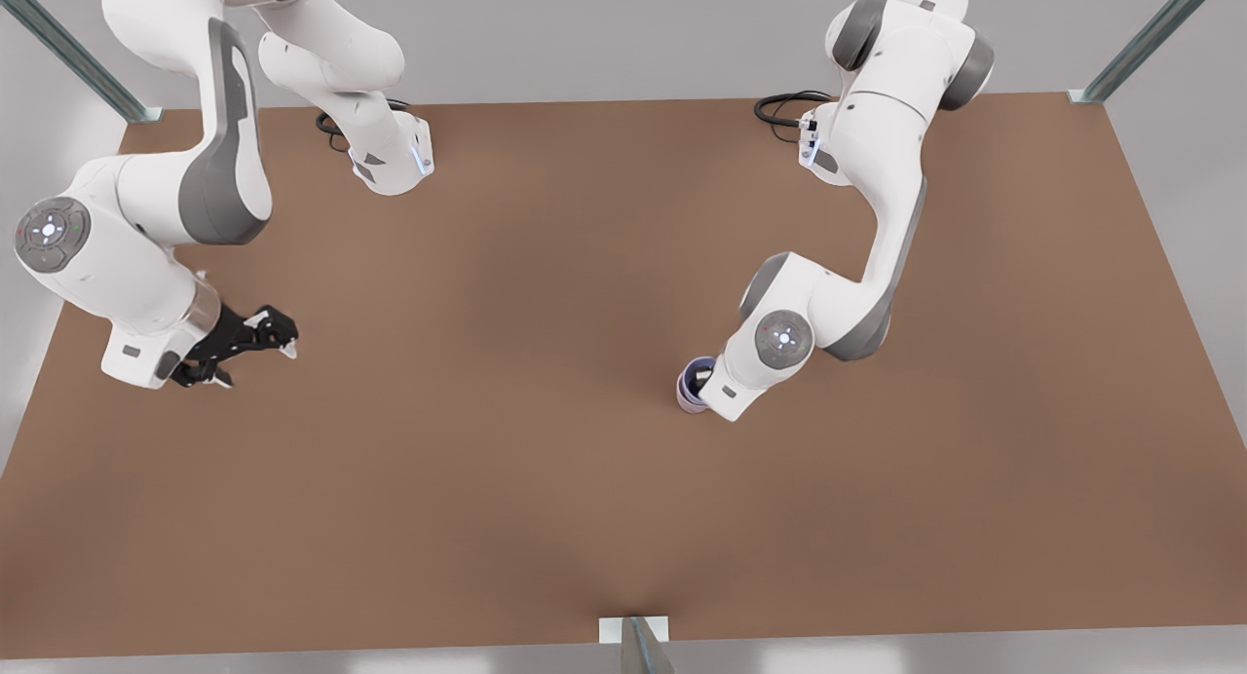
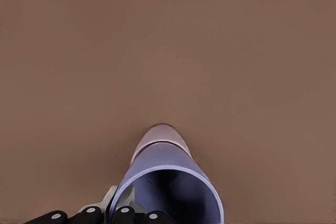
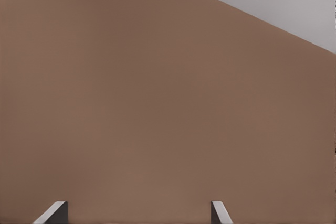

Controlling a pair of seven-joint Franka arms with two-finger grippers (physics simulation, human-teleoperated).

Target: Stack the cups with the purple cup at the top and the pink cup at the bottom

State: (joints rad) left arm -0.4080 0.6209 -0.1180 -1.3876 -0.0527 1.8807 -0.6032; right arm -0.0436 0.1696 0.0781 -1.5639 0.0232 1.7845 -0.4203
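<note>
Front view: A flat brown table carries two white Franka arms. The arm on the front view's right is the left arm; its wrist is lowered over the cups, and the left gripper itself is hidden behind the wrist housing. At the housing's edge the small bluish-purple periwinkle tapered tumbler, the purple cup, sits nested in the small pale pink-mauve tapered tumbler, the pink cup, of which only a lower sliver shows. The stack stands on the table right of centre in this view. The arm on the front view's left is the right arm; the right gripper, black, waits above the table near that edge, well apart from the cups, with its fingers spread.

Left wrist view: The purple cup appears from above its open mouth, with the pink cup protruding beyond it, so the purple cup is inside the pink one. A pale fingertip of the left gripper lies just beside the purple cup's rim; whether the pincer clenches the cup or has released it cannot be told.

Right wrist view: Two pale fingertips of the right gripper stand wide apart, released, over bare brown table.
</note>
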